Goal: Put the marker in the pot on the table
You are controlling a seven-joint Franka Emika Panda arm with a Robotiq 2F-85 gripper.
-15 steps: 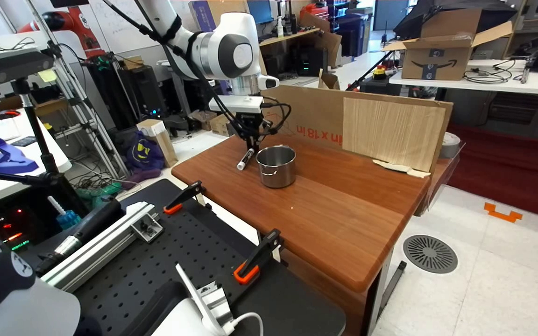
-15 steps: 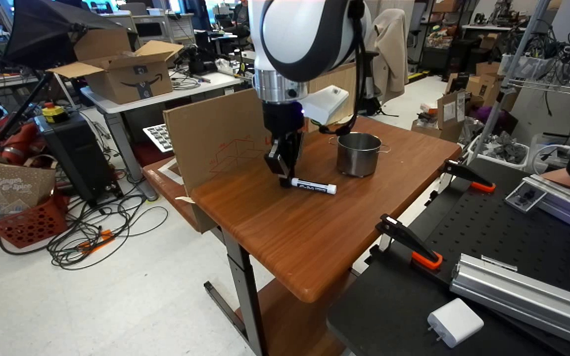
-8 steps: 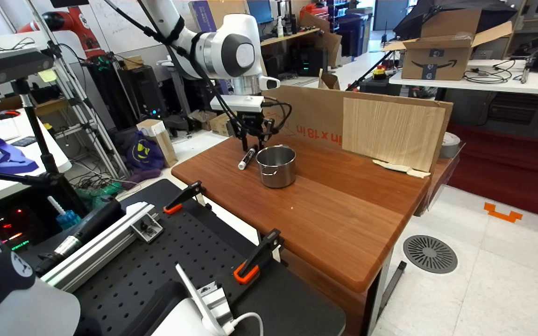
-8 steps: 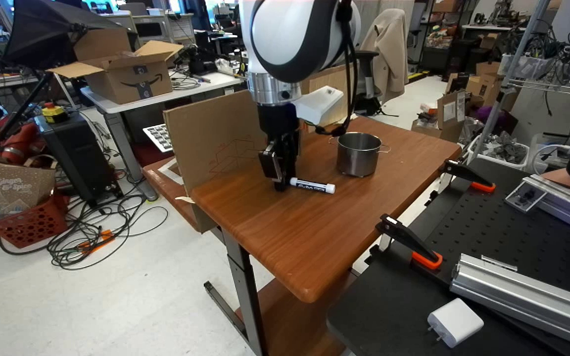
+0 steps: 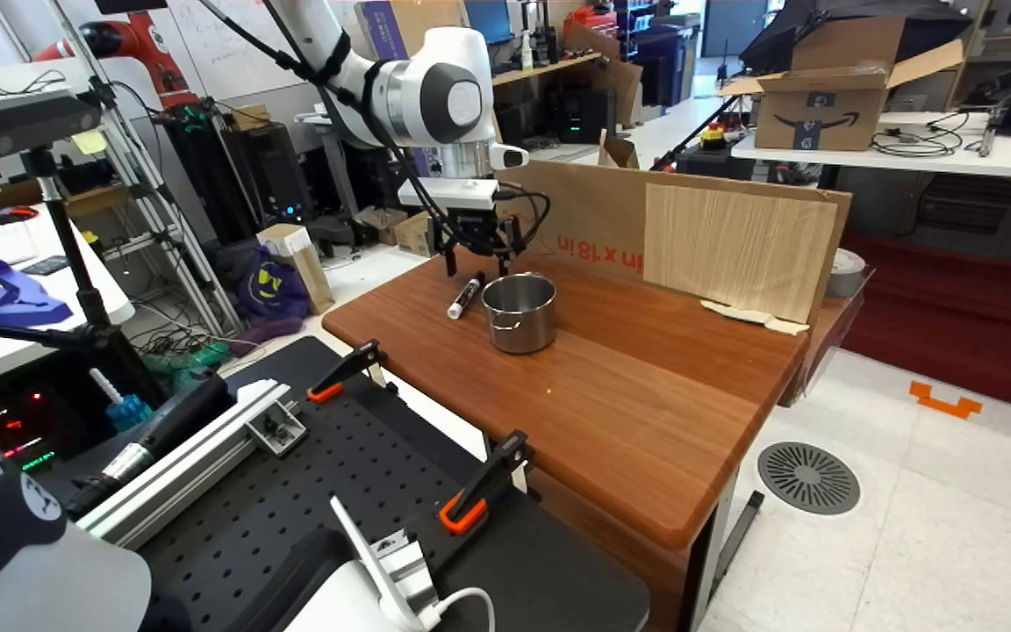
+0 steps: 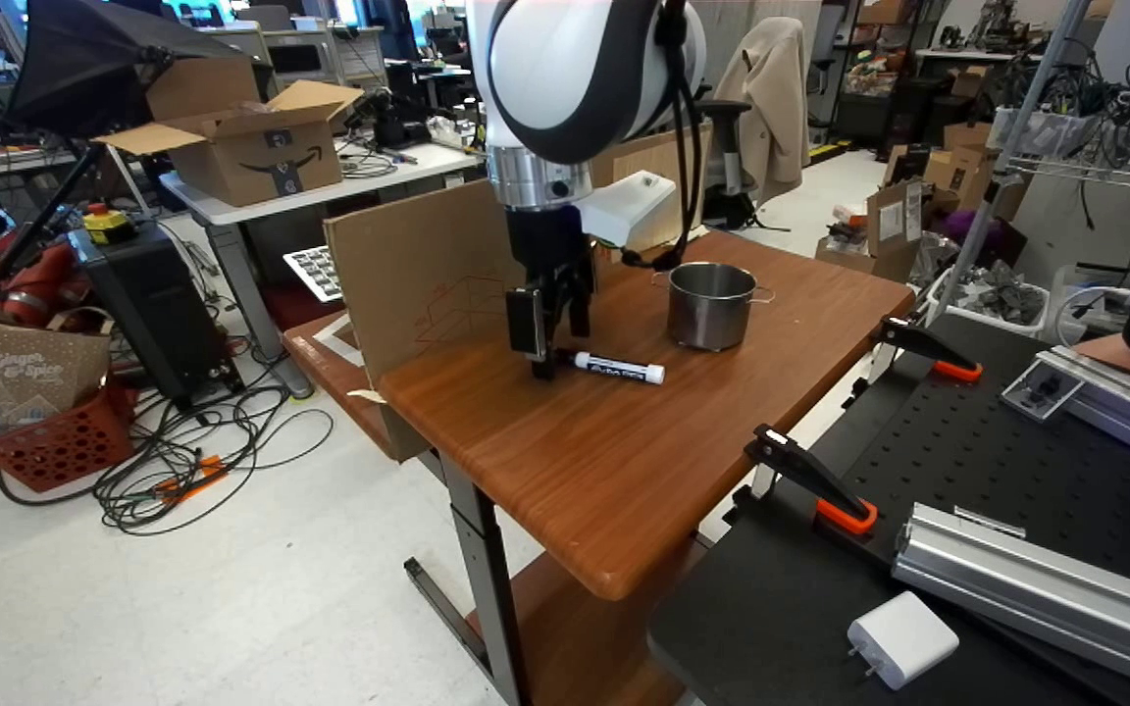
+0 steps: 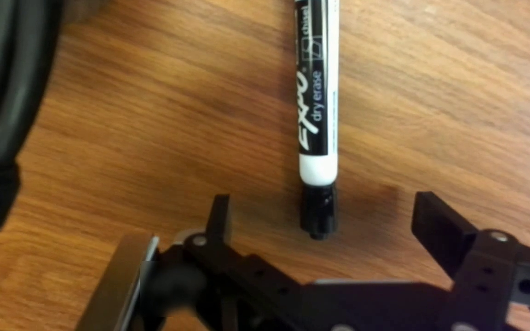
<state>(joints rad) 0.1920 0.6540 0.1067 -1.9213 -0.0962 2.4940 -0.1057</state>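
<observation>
Wrist view: The marker (image 7: pixel 319 105) lies on the counter (image 7: pixel 177 138), its length running from 12 to 6 o'clock. The gripper (image 7: pixel 325 214) has its fingers well apart, at 9 and 3 o'clock of the marker's black end; nothing is clamped. A cable (image 7: pixel 19 92) hangs between 9 and 10 o'clock of the gripper. Caution: only the black end lines up between the fingers. Closing here would probably give a weak end grip; the unsupported length may droop, swivel or slip free. Advancing toward 12 o'clock before closing should reduce this risk.

In an exterior view, the pot (image 5: pixel 519 325) stands upright between 3 and 4 o'clock of the marker and near it. Fingertip clearance over the counter cannot be told. If the fingers are set too high, they may close over the barrel; if too low, they may press into the wood.

In an exterior view, cardboard (image 6: pixel 428 265) stands at 10 o'clock of the gripper; backing off that way may cause contact. The pot is at 2 o'clock of the marker, apart from it. During transfer, an end-held marker is liable to hit the rim and fall outside, and the cable may catch the pot if lift is insufficient.
</observation>
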